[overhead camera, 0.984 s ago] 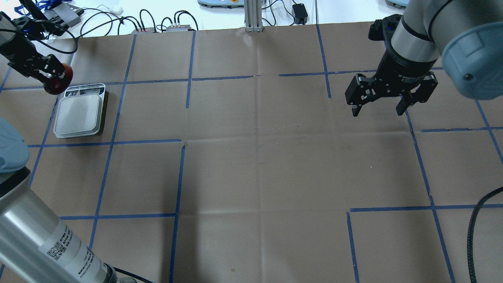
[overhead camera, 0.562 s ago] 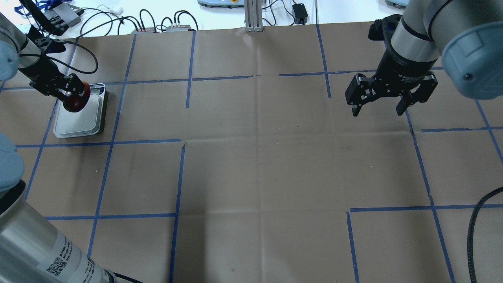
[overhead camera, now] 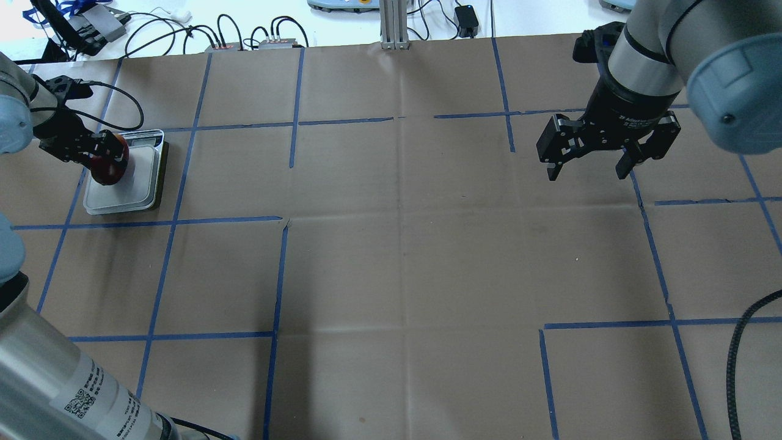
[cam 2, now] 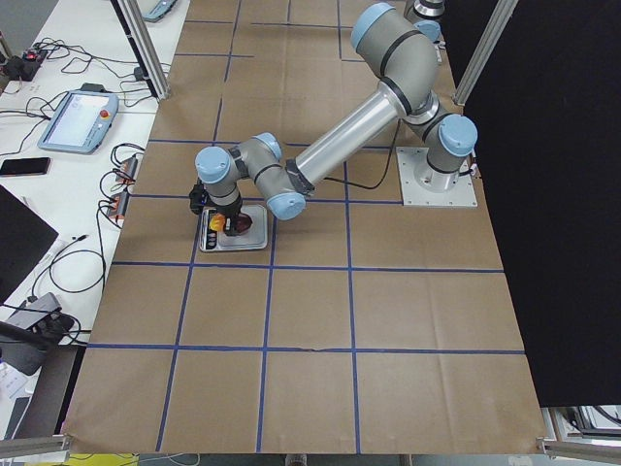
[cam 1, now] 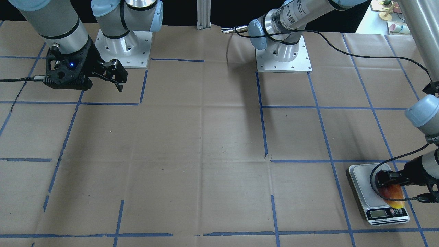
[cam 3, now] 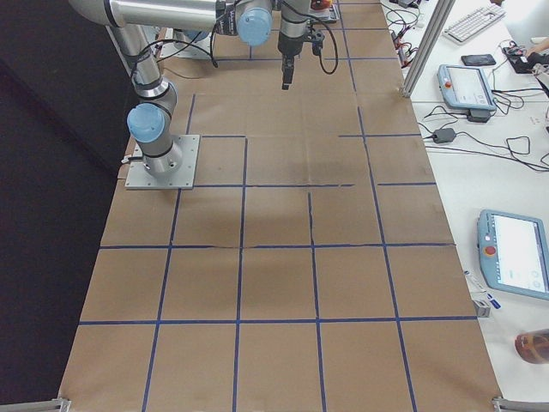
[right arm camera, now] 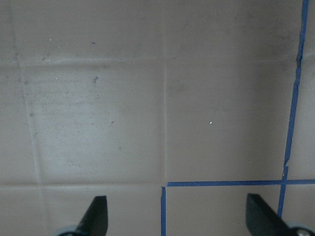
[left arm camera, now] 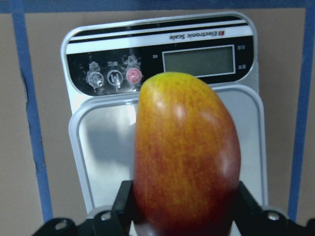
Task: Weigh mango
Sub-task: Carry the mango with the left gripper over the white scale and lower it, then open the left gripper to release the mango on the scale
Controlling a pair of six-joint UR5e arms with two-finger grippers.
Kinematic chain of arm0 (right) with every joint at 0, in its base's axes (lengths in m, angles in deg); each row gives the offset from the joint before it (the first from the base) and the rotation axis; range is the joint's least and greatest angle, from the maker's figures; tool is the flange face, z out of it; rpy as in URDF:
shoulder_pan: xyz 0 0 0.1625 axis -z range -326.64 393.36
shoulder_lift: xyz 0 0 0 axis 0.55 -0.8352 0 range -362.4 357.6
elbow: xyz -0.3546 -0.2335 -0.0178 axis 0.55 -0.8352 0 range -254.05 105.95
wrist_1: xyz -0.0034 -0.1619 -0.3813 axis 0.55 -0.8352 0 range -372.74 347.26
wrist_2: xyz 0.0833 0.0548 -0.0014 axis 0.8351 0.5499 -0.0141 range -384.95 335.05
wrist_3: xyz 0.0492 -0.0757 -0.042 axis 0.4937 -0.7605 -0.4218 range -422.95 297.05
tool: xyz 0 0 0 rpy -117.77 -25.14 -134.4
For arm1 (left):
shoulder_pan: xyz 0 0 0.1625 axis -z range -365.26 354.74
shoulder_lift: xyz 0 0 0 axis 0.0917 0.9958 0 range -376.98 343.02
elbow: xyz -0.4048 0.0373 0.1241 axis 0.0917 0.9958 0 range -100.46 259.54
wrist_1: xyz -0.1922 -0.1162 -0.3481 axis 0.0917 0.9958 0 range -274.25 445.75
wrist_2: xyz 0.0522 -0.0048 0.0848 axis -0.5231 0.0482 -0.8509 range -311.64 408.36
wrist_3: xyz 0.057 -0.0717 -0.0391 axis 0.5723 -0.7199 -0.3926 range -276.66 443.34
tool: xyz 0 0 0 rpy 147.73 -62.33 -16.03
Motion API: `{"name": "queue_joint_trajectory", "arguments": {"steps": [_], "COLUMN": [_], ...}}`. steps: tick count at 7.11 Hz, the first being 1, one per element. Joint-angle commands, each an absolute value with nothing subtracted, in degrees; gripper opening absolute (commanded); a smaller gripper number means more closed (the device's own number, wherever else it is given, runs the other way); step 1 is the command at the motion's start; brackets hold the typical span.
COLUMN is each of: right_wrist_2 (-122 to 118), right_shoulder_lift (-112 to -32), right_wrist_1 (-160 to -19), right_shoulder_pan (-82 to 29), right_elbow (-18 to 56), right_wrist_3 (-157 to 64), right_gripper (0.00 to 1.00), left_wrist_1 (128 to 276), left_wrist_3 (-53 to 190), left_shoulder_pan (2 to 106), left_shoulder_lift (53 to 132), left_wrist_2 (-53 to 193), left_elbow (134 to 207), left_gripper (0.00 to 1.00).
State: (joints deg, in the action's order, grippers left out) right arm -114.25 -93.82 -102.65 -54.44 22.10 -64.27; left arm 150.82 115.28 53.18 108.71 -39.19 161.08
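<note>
The mango, dark red fading to yellow at its tip, is clamped at its red end in my left gripper. It hangs low over the platform of a white digital scale, its tip pointing at the blank display. I cannot tell whether it touches the platform. The mango and the scale also show at the far left of the overhead view, and the mango over the scale at the front view's lower right. My right gripper is open and empty above the paper at the far right.
Brown paper with blue tape lines covers the table. Cables and small boxes lie beyond its far edge. A black cable curls in at the right. The right wrist view shows only paper and tape.
My left gripper has carried the mango from beside the scale's far left corner to over its platform and brought it lower. The right arm has not moved.
</note>
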Motion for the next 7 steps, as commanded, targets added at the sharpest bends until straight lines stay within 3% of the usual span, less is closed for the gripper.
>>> {"name": "queue_joint_trajectory", "arguments": {"steps": [1,4,7], "right_wrist_2": [-114.25,-114.25,-114.25], "right_shoulder_lift": [-93.81,-93.81,-93.81], "right_wrist_1": [-102.65,-102.65,-102.65], "right_shoulder_pan": [-54.44,-54.44,-54.44], "right_elbow": [22.10,22.10,22.10], "right_wrist_3": [-64.27,-64.27,-64.27], "right_gripper": [1.00,1.00,1.00], "left_wrist_1": [152.10,165.26,177.74], "left_wrist_3": [114.80,107.63,94.27], "left_shoulder_pan": [53.36,55.54,67.29], "left_shoulder_lift": [106.69,95.38,82.55], "left_wrist_2": [-39.62,-41.45,-42.78], "left_elbow": [161.02,160.66,161.01], "left_gripper": [1.00,1.00,1.00]}}
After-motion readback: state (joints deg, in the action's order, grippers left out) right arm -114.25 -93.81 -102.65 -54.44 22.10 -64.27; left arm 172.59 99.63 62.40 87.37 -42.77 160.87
